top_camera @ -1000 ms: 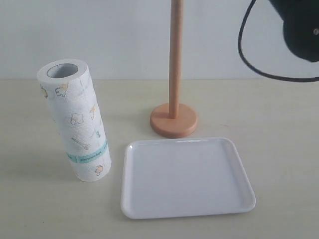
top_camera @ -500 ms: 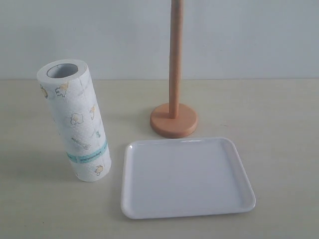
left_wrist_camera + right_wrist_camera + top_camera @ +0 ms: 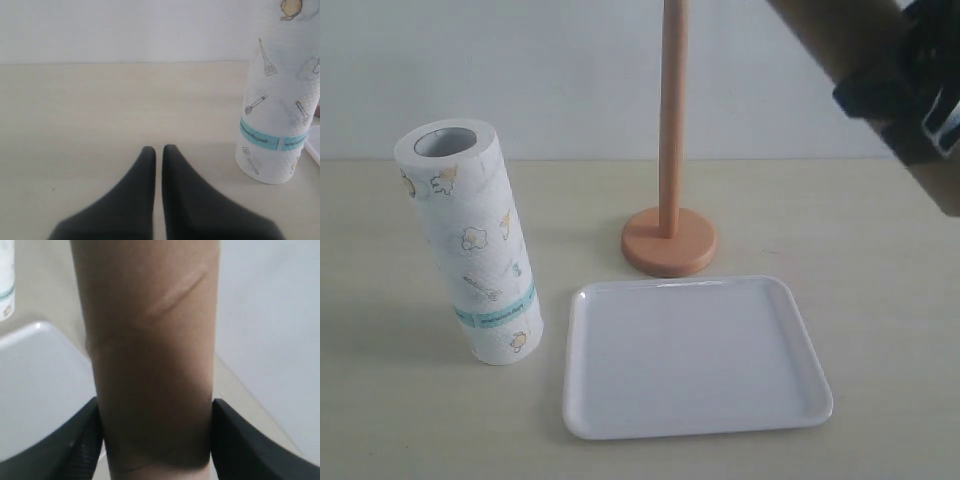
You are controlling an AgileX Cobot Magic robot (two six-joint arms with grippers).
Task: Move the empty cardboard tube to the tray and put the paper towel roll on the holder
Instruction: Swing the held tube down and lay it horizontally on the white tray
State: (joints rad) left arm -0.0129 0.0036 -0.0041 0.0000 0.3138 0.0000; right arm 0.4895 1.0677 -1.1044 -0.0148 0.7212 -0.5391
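The brown cardboard tube (image 3: 825,30) hangs slanted at the top right of the exterior view, above the table, with my right gripper (image 3: 905,95) shut around it. In the right wrist view the tube (image 3: 150,340) fills the gap between both black fingers of the right gripper (image 3: 155,425). The white tray (image 3: 690,360) lies flat at front centre, and its corner (image 3: 35,390) shows below the tube. The paper towel roll (image 3: 470,240) stands leaning at the left. The wooden holder (image 3: 668,240) stands bare behind the tray. My left gripper (image 3: 158,150) is shut and holds nothing, low over the table beside the roll (image 3: 280,100).
A pale wall runs along the back of the beige table (image 3: 880,250). The holder's pole (image 3: 672,110) rises out of the top of the exterior view. A sliver of the tray's edge (image 3: 315,147) shows behind the roll in the left wrist view.
A dark arm part with a cable left the top right corner, then the right gripper came into that corner with the cardboard tube. Roll, holder and tray have not moved.
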